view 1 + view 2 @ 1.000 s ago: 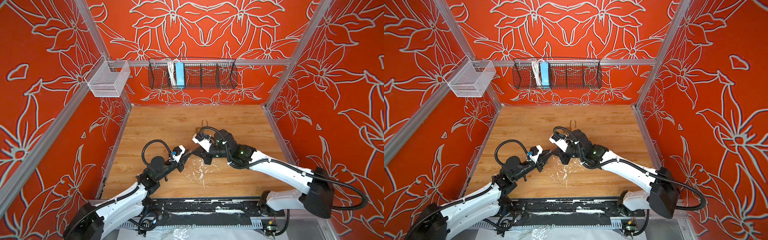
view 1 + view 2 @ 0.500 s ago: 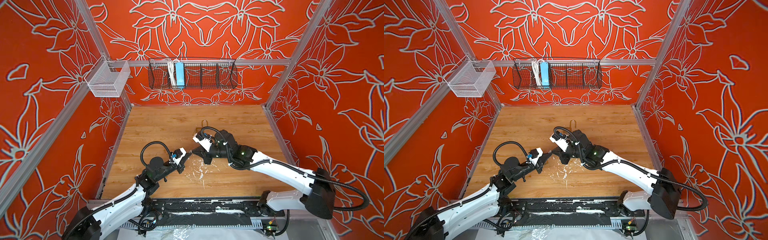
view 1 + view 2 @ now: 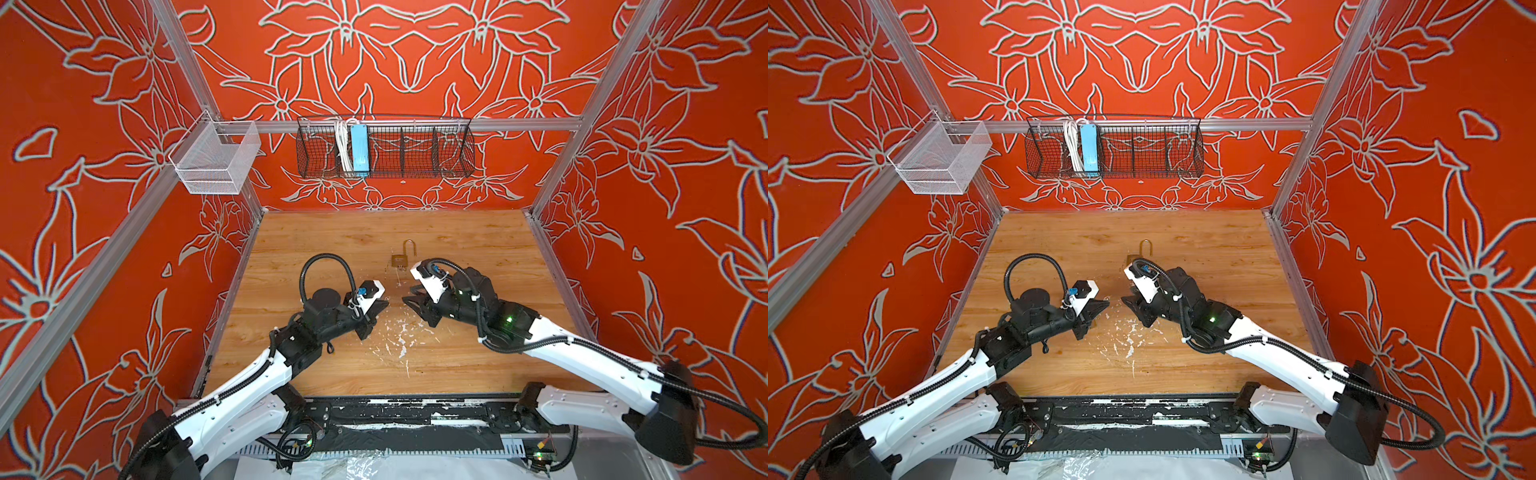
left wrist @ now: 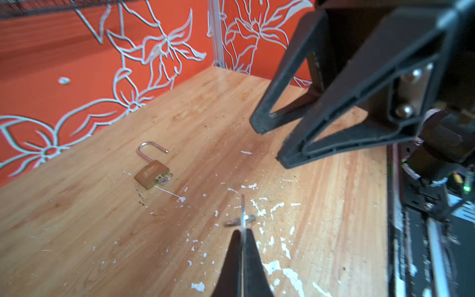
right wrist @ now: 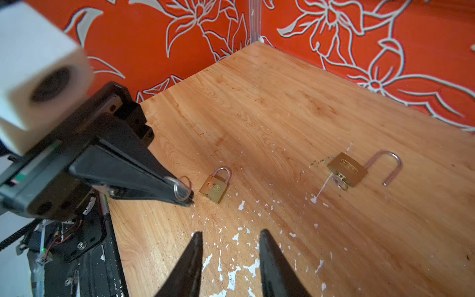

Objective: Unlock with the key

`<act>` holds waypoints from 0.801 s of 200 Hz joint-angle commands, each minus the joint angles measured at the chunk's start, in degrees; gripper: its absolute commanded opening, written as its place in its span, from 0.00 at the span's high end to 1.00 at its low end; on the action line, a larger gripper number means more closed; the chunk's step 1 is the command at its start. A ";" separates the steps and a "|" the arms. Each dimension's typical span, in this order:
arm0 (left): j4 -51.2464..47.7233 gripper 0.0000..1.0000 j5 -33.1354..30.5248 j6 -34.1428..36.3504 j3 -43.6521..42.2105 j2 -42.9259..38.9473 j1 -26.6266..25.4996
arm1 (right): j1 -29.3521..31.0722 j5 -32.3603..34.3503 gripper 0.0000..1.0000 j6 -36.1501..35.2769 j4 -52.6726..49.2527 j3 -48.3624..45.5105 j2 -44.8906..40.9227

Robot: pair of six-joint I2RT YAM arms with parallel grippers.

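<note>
Left gripper point(image 3: 383, 304) pressing together, pinching key point(image 4: 243, 208); key reading clearly only in wrist views. Right gripper point(image 5: 231, 232) hovering spread, holding nothing. Open padlock point(image 3: 400, 260) lying mid-table, beyond both grippers, showing in every view; second key point(image 5: 338, 181) sitting in its body. Closed padlock point(image 5: 215, 187) showing only in right wrist view, lying just past left gripper's tip. Red floral walls point(image 3: 395, 62) enclosing wooden table point(image 3: 332, 232); white flecks point(image 3: 400, 334) scattering near centre.
</note>
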 commanded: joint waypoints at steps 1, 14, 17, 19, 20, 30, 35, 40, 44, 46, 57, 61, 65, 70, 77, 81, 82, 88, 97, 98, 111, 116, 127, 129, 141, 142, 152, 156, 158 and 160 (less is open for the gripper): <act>-21.63 1.00 8.30 3.76 9.55 3.77 -0.18 | -0.78 2.46 0.53 -1.58 0.46 -2.86 -4.66; -30.95 1.00 11.21 6.12 14.83 7.99 -0.17 | -1.38 -0.48 0.48 -3.87 1.39 -4.58 -7.38; -32.97 1.00 11.62 6.62 16.00 8.84 -0.18 | -1.48 -1.32 0.47 -4.50 1.70 -4.97 -7.95; -34.34 1.00 11.86 7.02 16.72 9.37 -0.20 | -1.50 -1.86 0.46 -4.90 1.91 -5.28 -8.31; -35.04 1.00 11.98 7.21 17.14 9.68 -0.23 | -1.51 -2.16 0.45 -5.10 2.00 -5.41 -8.49; -41.91 1.00 12.60 8.95 20.69 12.71 -0.18 | -1.70 -5.57 0.41 -7.10 2.90 -6.60 -10.17; -45.28 1.00 12.57 9.46 22.72 14.39 -0.17 | -1.66 -7.18 0.40 -7.95 3.26 -7.18 -10.85; -48.72 1.00 12.41 10.22 24.85 16.19 -0.18 | -1.79 -8.86 0.39 -8.62 3.63 -7.71 -11.38; -51.35 1.00 12.01 10.65 26.28 17.66 -0.19 | -1.79 -10.02 0.39 -9.04 3.82 -8.02 -11.78; -52.41 1.00 11.79 10.73 27.27 18.30 -0.24 | -1.75 -10.51 0.39 -9.25 3.89 -8.13 -11.88; -57.86 1.00 10.39 11.36 30.91 21.55 -0.21 | -1.87 -12.29 0.38 -9.64 4.12 -8.93 -12.25; -59.28 1.00 10.25 11.95 31.96 22.46 -0.20 | -1.88 -12.86 0.38 -9.68 4.14 -9.13 -12.35; -60.67 1.00 10.18 12.42 32.91 23.17 -0.18 | -1.85 -13.55 0.38 -9.70 4.20 -9.34 -12.33; -61.20 1.00 9.99 12.72 33.51 23.56 -0.18 | -1.82 -14.38 0.38 -9.74 4.28 -9.52 -12.27; -60.42 1.00 9.37 12.56 33.44 23.39 -0.20 | -1.87 -15.84 0.38 -9.74 4.50 -9.86 -12.12; -59.90 1.00 9.16 12.58 33.33 23.18 -0.18 | -1.90 -16.66 0.38 -9.70 4.69 -10.00 -12.00; -59.77 1.00 9.09 12.63 33.31 23.09 -0.22 | -1.89 -16.91 0.38 -9.70 4.76 -10.01 -11.96; -59.36 1.00 8.86 12.90 33.36 22.76 -0.22 | -1.88 -18.25 0.38 -9.70 4.90 -10.24 -11.70; -59.50 1.00 8.14 12.95 33.89 22.63 -0.17 | -1.95 -20.14 0.38 -9.86 4.93 -10.27 -10.90; -59.61 1.00 8.01 12.91 33.98 22.73 -0.17 | -1.96 -20.23 0.38 -9.87 4.92 -10.27 -10.79; -62.35 1.00 6.39 13.12 36.51 24.26 -0.21 | -1.88 -21.84 0.39 -10.05 4.49 -10.00 -9.05; -63.39 1.00 5.12 13.09 37.79 25.07 -0.23 | -1.95 -22.12 0.39 -10.05 4.53 -9.99 -8.51; -65.02 1.00 2.22 12.96 39.52 26.21 -0.38 | -1.89 -22.65 0.38 -9.60 5.44 -10.32 -7.45; -65.05 1.00 1.54 12.91 39.63 26.31 -0.56 | -1.95 -22.79 0.38 -9.43 5.90 -10.47 -7.31; -65.10 1.00 -1.79 13.51 40.05 26.24 -1.65 | -1.92 -23.82 0.38 -8.33 9.42 -11.67 -6.37; -65.05 1.00 -2.01 13.58 40.05 26.20 -1.75 | -1.90 -23.91 0.38 -8.18 9.71 -11.77 -6.29; -64.58 1.00 -4.63 13.99 40.20 25.62 -2.93 | -1.88 -24.97 0.38 -7.60 11.83 -11.89 -5.33; -64.62 1.00 -5.85 14.20 40.49 25.55 -3.48 | -1.92 -25.37 0.38 -7.71 12.01 -11.68 -4.92; -64.78 1.00 -6.39 14.38 40.73 25.59 -3.64 | -1.94 -25.51 0.38 -7.75 12.02 -11.46 -4.74; -65.01 1.00 -7.03 14.56 41.03 25.60 -3.98 | -1.92 -25.64 0.38 -7.83 12.07 -11.32 -4.52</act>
